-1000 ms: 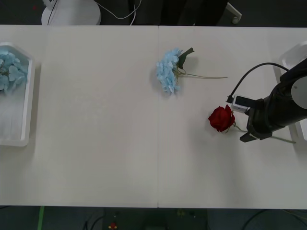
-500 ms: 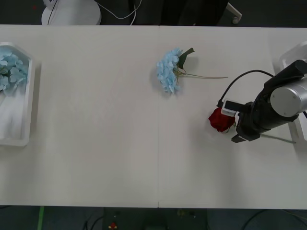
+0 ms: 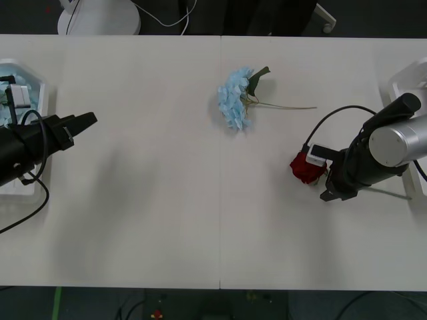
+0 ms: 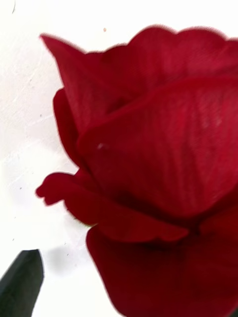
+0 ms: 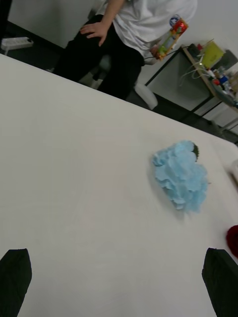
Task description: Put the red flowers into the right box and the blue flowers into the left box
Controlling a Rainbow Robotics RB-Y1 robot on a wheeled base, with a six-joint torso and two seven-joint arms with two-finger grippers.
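Right claw (image 3: 325, 181) is down at the red flower (image 3: 305, 167) on the surface (image 3: 167, 220) — fingers spread, bloom right ahead, stem trailing toward the right box (image 3: 405, 80). Left claw (image 3: 85, 121) open, way farther off.

- Your right gripper (image 3: 323, 179) is sitting right at one of the red flowers (image 3: 305, 167): a deep-red rose lying on its side, bloom just ahead of the fingertips, thin stem running back under the arm. In the right wrist view the layered petals (image 4: 158, 163) are lying close in front of the black finger (image 4: 21, 282).
- One of the blue flowers (image 3: 235, 97), a pale-blue cluster with dark green leaves, is lying well ahead of your left gripper's (image 3: 88, 120) spread jaws, stem pointing toward the right box (image 3: 402, 81).
- More pale-blue clusters (image 3: 13, 93) are resting in the left box (image 3: 39, 113), just behind your left gripper.
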